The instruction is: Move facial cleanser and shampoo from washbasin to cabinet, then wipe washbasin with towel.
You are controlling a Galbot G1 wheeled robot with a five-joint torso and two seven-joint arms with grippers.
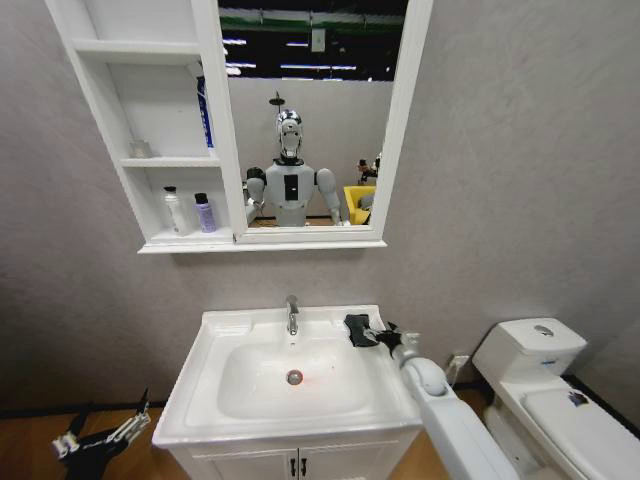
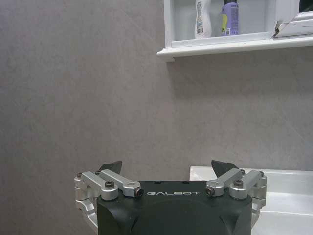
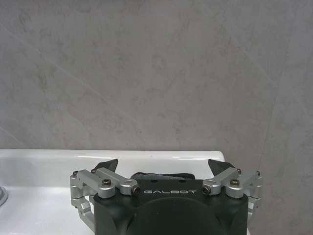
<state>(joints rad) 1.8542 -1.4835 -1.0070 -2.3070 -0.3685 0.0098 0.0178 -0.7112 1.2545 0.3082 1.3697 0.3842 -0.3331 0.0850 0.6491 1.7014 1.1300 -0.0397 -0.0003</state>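
A mock-up bathroom is standing inside a large hall. A white rectangular ceramic washbasin with a chrome faucet is sitting on a low white two-door vanity, and a white toilet is standing near its right edge. A white wall-mounted cabinet with open shelves and a tall mirror is hanging on grey stone-look wall panels. The mirror is reflecting ceiling strip lights in a dark hall.

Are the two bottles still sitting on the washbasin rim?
No, the white bottle and the purple bottle stand on the lowest shelf of the cabinet, above the washbasin.
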